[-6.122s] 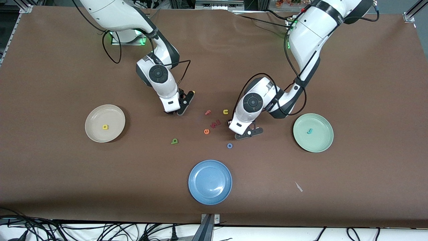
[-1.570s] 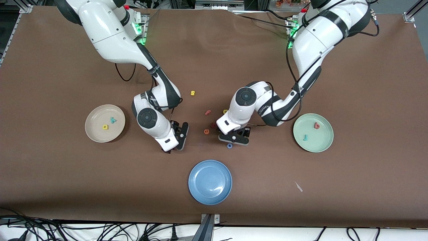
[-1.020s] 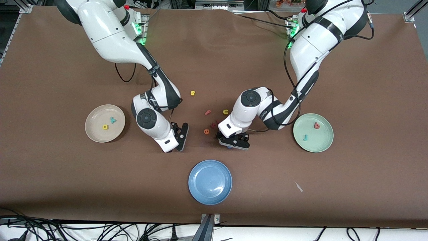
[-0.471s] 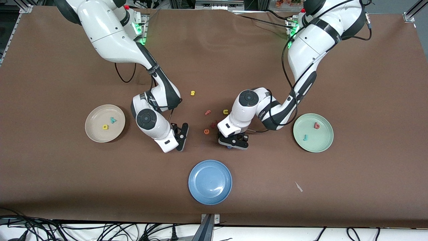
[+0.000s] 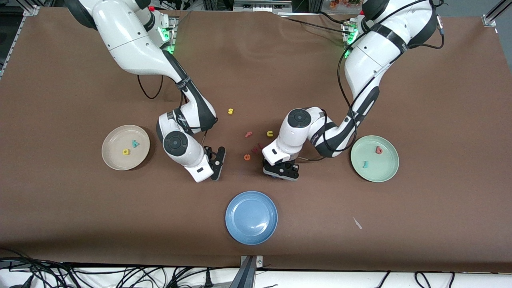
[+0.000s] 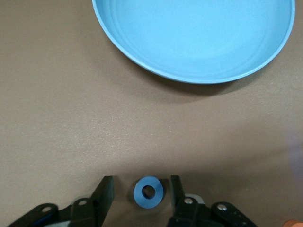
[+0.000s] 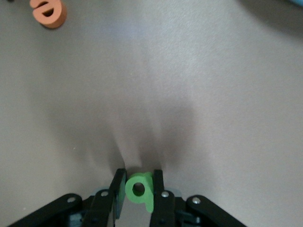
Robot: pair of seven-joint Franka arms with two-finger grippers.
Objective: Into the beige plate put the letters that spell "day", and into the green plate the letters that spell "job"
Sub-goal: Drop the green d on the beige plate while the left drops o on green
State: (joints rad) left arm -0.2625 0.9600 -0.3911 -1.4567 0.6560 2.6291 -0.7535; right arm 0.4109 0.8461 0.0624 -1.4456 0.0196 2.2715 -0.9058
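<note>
The beige plate (image 5: 116, 160) holds the yellow d (image 5: 126, 151) and the teal y (image 5: 135, 143). A red b (image 5: 379, 150) and a teal j (image 5: 365, 163) lie in the green plate (image 5: 384, 172). My right gripper (image 5: 214, 168) (image 7: 138, 182) is low at the table, shut on the green a (image 7: 140, 189). My left gripper (image 5: 280, 172) (image 6: 140, 189) is down at the table, straddling the blue o (image 6: 148, 192). It is open, with a gap at one finger (image 6: 105, 194). Both letters are hidden in the front view.
A blue plate (image 5: 251, 217) (image 6: 199, 38) lies nearer the front camera than both grippers. Between the two hands lie an orange e (image 5: 247, 157) (image 7: 47, 12), a pink f (image 5: 249, 134), a yellow u (image 5: 270, 133) and a yellow s (image 5: 230, 111). A white scrap (image 5: 357, 223) lies toward the left arm's end.
The left hand has moved forward to the blue o, which no longer shows in the front view. The right hand has moved forward too. Since the oldest frame, y and b have landed in plates.
</note>
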